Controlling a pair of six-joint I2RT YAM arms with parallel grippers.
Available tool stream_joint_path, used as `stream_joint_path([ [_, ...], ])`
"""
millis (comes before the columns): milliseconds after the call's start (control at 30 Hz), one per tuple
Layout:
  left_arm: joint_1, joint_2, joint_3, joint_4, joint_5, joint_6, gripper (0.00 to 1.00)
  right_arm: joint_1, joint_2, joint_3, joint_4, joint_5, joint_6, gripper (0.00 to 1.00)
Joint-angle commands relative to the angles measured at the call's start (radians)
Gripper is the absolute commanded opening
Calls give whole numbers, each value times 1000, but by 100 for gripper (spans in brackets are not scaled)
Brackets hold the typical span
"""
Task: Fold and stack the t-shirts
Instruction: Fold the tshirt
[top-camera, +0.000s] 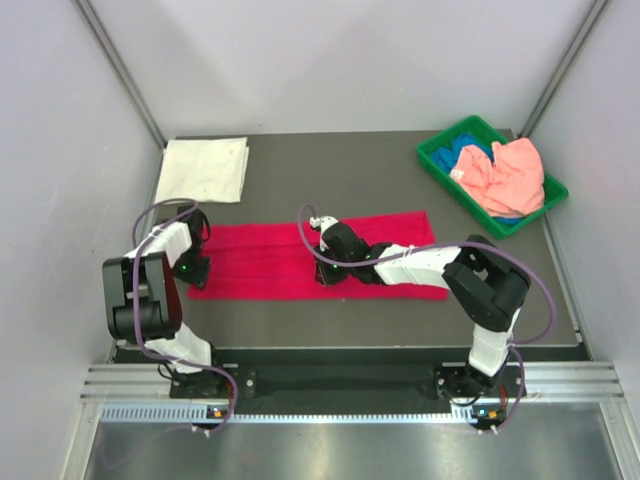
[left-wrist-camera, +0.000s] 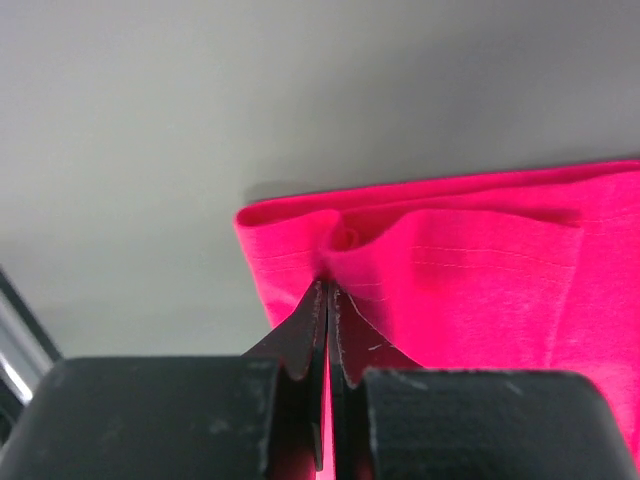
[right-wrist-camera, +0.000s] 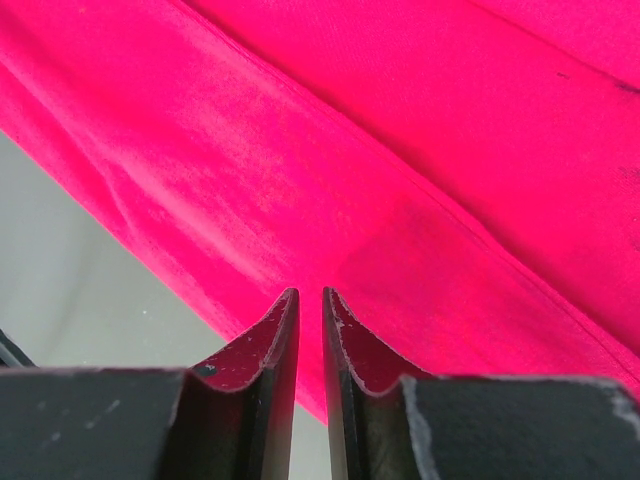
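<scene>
On the dark table (top-camera: 300, 180), the crimson-red cloth t-shirt (top-camera: 270, 262) lies folded into a long band, its left end pinched tight in the closed left gripper (left-wrist-camera: 326, 288), while the right gripper (right-wrist-camera: 310, 295) hangs over its near edge, jaws a slit apart, any hold impossible to tell

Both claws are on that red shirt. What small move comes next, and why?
Probably the left gripper should let go of the end it pinches and shift slightly left to grip it anew. The crimson-red t-shirt lies folded into a long band, its left end puckered between shut jaws, while the right gripper sits at the band's middle, where a crease could form.
</scene>
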Motion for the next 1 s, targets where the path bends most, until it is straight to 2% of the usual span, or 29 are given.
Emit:
stream_joint_path([
  [0, -2, -67, -14, -64, -63, -9, 0, -14, -24, 1, 43, -9, 9, 16],
  [300, -2, -130, -53, -126, -104, -29, 0, -15, -13, 5, 47, -15, 11, 16],
  [500, 1, -134, -65, -100, -118, -22, 0, -15, -16, 1, 45, -12, 12, 16],
  [567, 1, -154, -51, -61, -116, 4, 4, -17, -18, -1, 45, -10, 9, 16],
  [600, -1, -160, -45, -52, -110, 12, 12, -17, -18, -2, 45, -9, 9, 16],
  [700, 1, -180, -45, -20, -89, 9, 26, -20, -18, -1, 43, -7, 7, 16],
  [800, 1, -186, -51, 11, -72, 7, 26, -21, -13, 5, 43, -10, 7, 16],
  [967, 1, -144, -57, 43, -24, 15, 21, -21, -7, 8, 43, -13, 11, 16],
])
